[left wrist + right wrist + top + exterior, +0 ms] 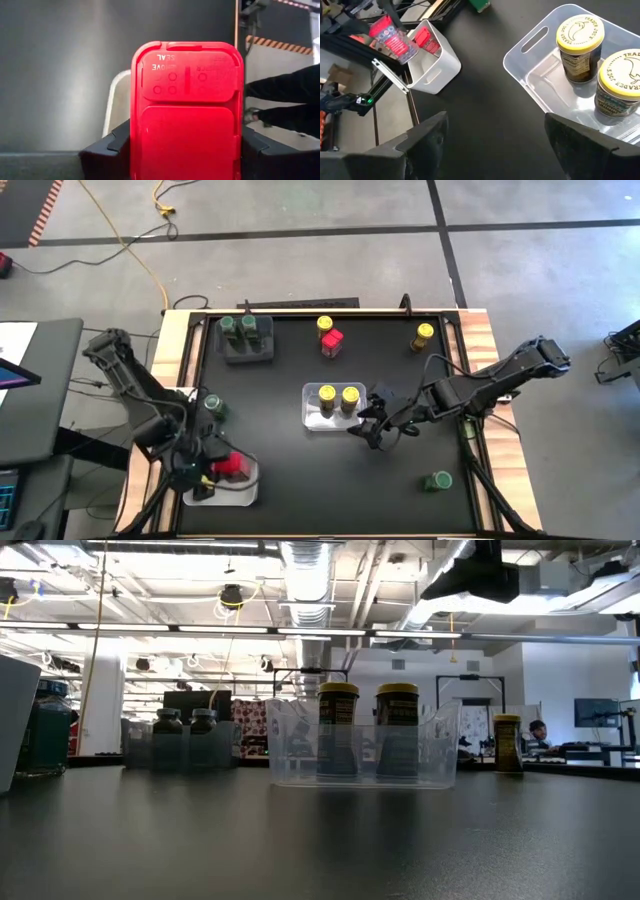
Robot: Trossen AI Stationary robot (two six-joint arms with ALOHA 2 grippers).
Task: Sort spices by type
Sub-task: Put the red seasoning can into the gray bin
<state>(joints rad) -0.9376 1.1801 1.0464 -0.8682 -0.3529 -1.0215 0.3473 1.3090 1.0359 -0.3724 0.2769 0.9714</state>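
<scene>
Over at the left gripper (222, 468), the fingers are clamped on a squarish red-topped plastic spice jar (186, 112), hanging just above the small white plastic bin (431, 65), where another red jar (422, 40) sits. My worry: release off-centre and it clips the rim or topples its neighbour. Moving right, the right gripper (378, 428) hovers with fingers apart, the clear plastic tub (312, 408) with two round yellow-lidded jars (338, 398) just beside it.

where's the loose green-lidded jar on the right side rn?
In the high view, the round dark-green-lidded spice jar stands alone near the table's front right corner, apart from the clear plastic bin and below the empty right gripper.
</scene>
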